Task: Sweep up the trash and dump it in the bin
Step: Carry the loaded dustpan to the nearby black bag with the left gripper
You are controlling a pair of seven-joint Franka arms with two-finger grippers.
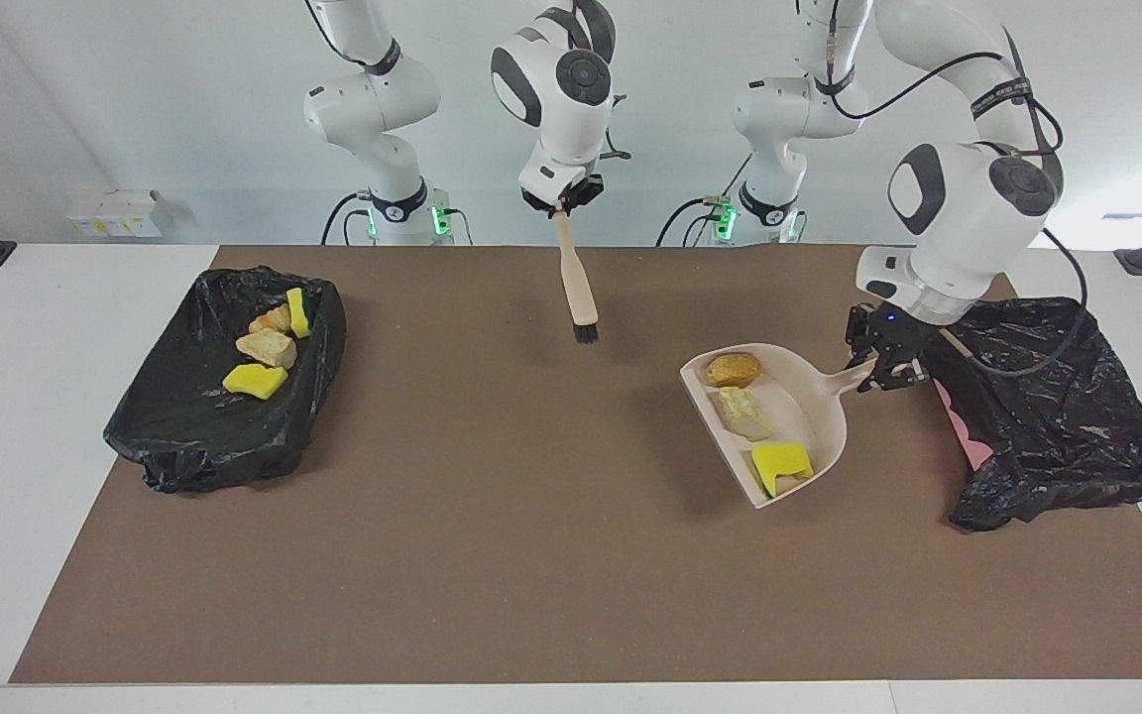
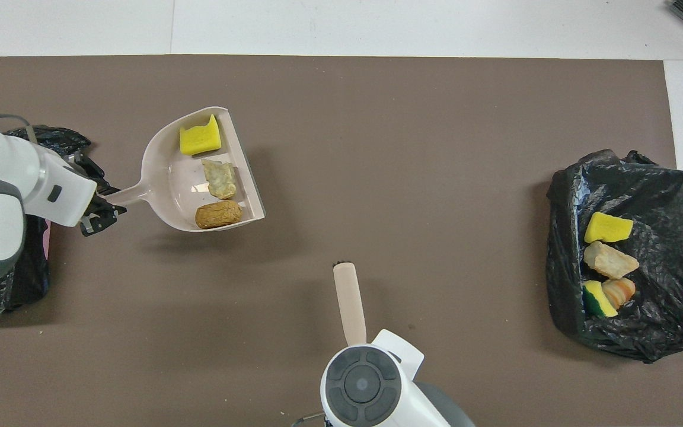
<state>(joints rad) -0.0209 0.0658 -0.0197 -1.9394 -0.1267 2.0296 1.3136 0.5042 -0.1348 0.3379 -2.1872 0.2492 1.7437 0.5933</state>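
The right gripper (image 1: 563, 201), raised over the brown mat (image 1: 531, 555), clamps the beige-handled brush (image 1: 576, 283), bristles hanging down. The left gripper (image 1: 878, 362) grips the beige plastic dustpan (image 1: 819, 416) by its handle beside the black-bagged bin (image 1: 1057, 416); yellow sponge chunk (image 1: 781, 464), pale lump (image 1: 744, 414) and brown nugget (image 1: 734, 370) lie in it.

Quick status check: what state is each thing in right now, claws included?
Left claw: shut on the dustpan handle.
Dustpan: raised, carrying three scraps.
Right claw: shut on the brush.
Brush: hanging bristles-down, off the mat.
Bin at right arm's end: holds four scraps.
Bin at left arm's end: contents unseen.
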